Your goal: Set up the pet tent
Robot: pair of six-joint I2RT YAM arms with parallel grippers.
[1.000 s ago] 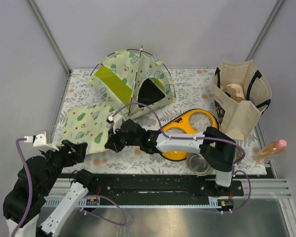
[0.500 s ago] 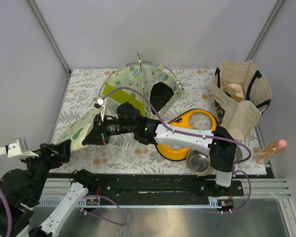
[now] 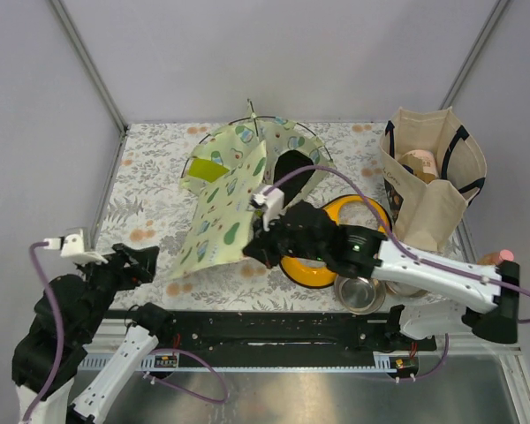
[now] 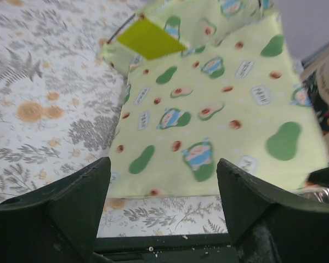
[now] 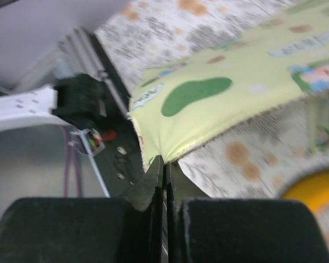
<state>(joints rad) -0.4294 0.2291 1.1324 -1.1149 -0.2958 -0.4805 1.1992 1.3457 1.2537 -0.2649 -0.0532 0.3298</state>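
The pet tent (image 3: pixel 278 146) stands at the back middle of the table, its dark doorway facing front right and a lime panel (image 3: pixel 206 168) on its left. A flat avocado-print mat (image 3: pixel 223 216) hangs tilted in front of it. My right gripper (image 3: pixel 254 248) is shut on the mat's near corner (image 5: pixel 163 159) and holds it up off the table. My left gripper (image 3: pixel 146 262) is open and empty at the front left; in its wrist view the gripper (image 4: pixel 163 192) faces the mat (image 4: pixel 208 115), with the tent's lime panel (image 4: pixel 148 39) beyond.
An orange feeder (image 3: pixel 360 210) lies right of the mat, with a steel bowl (image 3: pixel 357 292) in front of it. A tote bag (image 3: pixel 433 181) stands at the right, and a bottle (image 3: pixel 497 259) at the right edge. Frame posts rise at both back corners.
My right gripper has carried the mat from the front left toward the middle, lifting it in front of the tent. The tent has shifted slightly right. My left arm has moved a little.
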